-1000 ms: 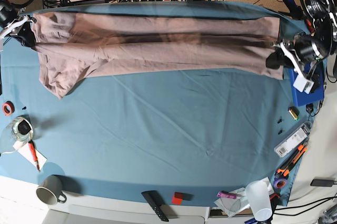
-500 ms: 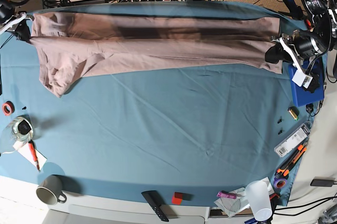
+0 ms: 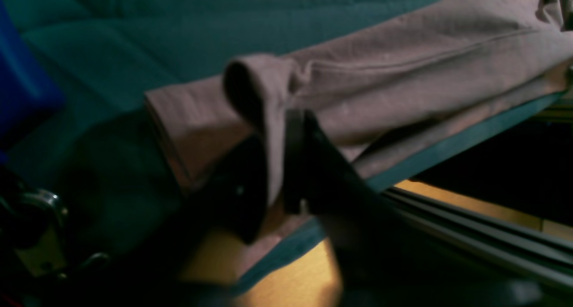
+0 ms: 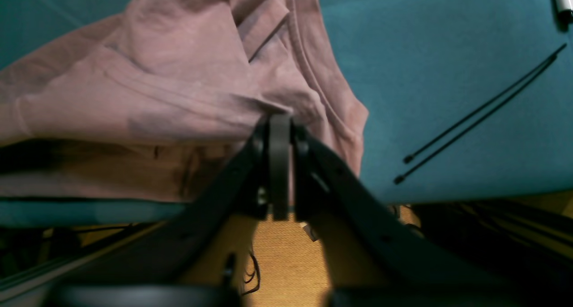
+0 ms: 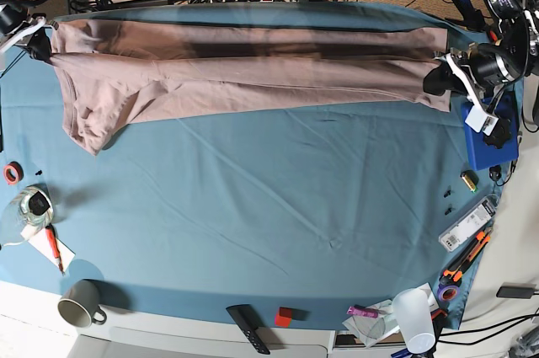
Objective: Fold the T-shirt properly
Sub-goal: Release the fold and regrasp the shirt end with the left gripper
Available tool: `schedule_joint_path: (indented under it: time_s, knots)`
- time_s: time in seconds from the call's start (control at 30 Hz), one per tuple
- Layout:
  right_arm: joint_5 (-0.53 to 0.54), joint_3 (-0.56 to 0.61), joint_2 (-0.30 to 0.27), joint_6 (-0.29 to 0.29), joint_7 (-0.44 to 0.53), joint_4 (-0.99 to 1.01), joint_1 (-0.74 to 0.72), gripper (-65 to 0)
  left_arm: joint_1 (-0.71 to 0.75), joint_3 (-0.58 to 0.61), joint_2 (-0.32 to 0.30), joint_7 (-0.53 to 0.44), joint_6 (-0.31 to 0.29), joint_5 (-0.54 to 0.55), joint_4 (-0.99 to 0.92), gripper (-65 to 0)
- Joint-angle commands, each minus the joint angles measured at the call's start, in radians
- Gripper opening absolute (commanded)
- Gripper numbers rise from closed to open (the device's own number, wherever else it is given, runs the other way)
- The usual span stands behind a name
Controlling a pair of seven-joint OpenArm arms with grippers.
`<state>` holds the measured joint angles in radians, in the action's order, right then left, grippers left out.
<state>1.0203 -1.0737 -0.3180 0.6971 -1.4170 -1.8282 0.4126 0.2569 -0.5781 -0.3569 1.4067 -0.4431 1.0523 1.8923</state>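
Observation:
The pink-beige T-shirt (image 5: pixel 244 72) is stretched out as a long band across the far part of the teal table cloth (image 5: pixel 269 206). My left gripper (image 5: pixel 440 80) is shut on the shirt's right end; the left wrist view shows a fold of fabric (image 3: pixel 268 101) pinched in my left gripper (image 3: pixel 277 195). My right gripper (image 5: pixel 40 48) is shut on the shirt's left end near the far left corner; in the right wrist view my right gripper (image 4: pixel 280 123) pinches the fabric (image 4: pixel 179 87) by a sleeve. One sleeve hangs towards the near side at the left (image 5: pixel 93 126).
A blue box (image 5: pixel 488 143) lies just near-side of my left gripper. Tools and a tape roll (image 5: pixel 467 248) lie at the right edge. A mug (image 5: pixel 80 303), a red pen (image 5: pixel 53 247), a plastic cup (image 5: pixel 414 317) and a black remote (image 5: pixel 248 328) line the near edge. Black cable ties (image 4: pixel 479 114) lie on the cloth.
Both grippers have moved towards the far edge with the shirt's ends, pulling the band straighter and further back. Both stay shut on the fabric.

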Motion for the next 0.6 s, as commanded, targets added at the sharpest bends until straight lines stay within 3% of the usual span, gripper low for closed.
schedule_joint_path:
  time_s: [0.0, 0.07, 0.13, 0.33, 0.57]
  knots:
    - [0.011, -0.014, -0.024, -0.002, 0.021, -0.016, 0.004, -56.6, -0.004, -0.007, -0.014, -0.01, -0.003, 0.019, 0.016, -50.0]
    - [0.011, -0.014, -0.026, -0.002, 0.021, -0.016, 0.007, -51.1, -0.002, -0.007, -0.014, -0.01, -0.003, 0.019, 0.016, -37.5]
    - [0.009, -0.014, -0.026, -0.001, 0.021, -0.016, 0.009, -50.4, 0.001, -0.007, -0.014, -0.01, -0.003, 0.019, 0.016, -31.9]
    - [0.01, -0.014, -0.026, -0.002, 0.021, -0.016, 0.009, -50.4, 0.039, -0.007, -0.012, -0.01, -0.003, 0.012, 0.016, -31.7]
    - [0.011, -0.014, -0.026, -0.002, 0.021, -0.016, 0.008, -50.4, 0.053, -0.006, 0.037, -0.055, 0.027, -0.093, -0.021, -31.7]
